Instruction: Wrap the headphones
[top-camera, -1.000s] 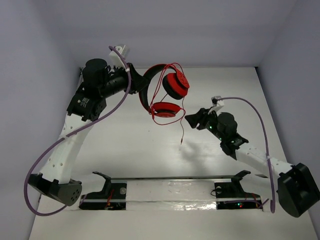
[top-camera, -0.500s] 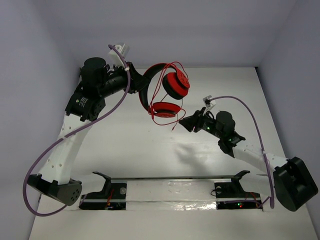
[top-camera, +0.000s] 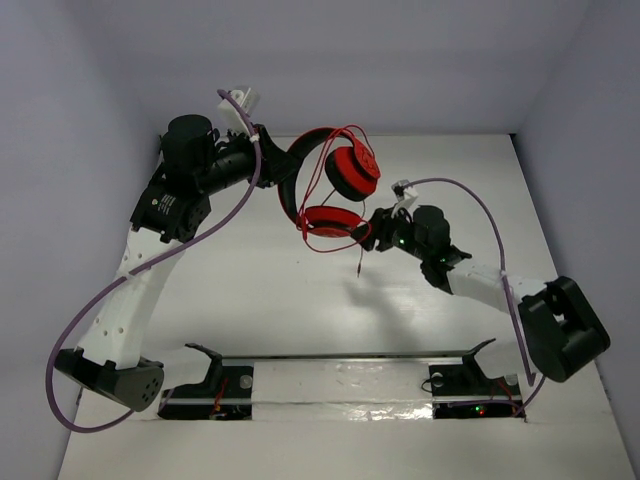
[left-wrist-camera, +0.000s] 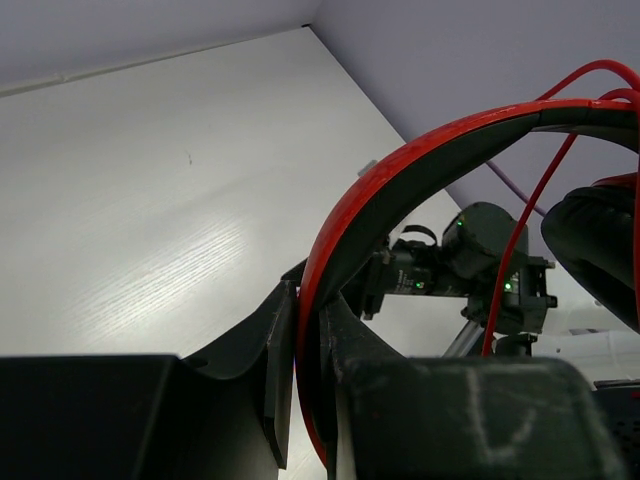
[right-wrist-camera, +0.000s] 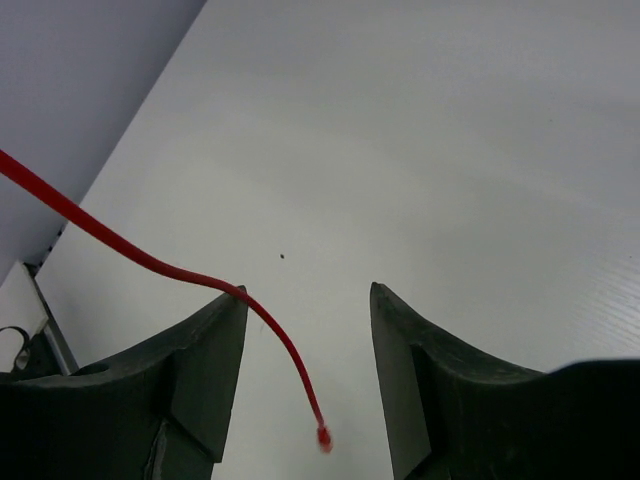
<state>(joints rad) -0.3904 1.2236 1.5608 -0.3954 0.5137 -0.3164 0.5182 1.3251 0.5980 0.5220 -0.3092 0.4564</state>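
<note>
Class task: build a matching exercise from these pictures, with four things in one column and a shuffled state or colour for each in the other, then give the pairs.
Column one
1. left gripper
2. right gripper
3. cable tip
4. ear cups

Column two
A. dangling free, gripped by nothing
B. open, holding nothing
C. red and round
D. shut on the headband

Pairs: 1-D, 2-B, 3-A, 4-C
</note>
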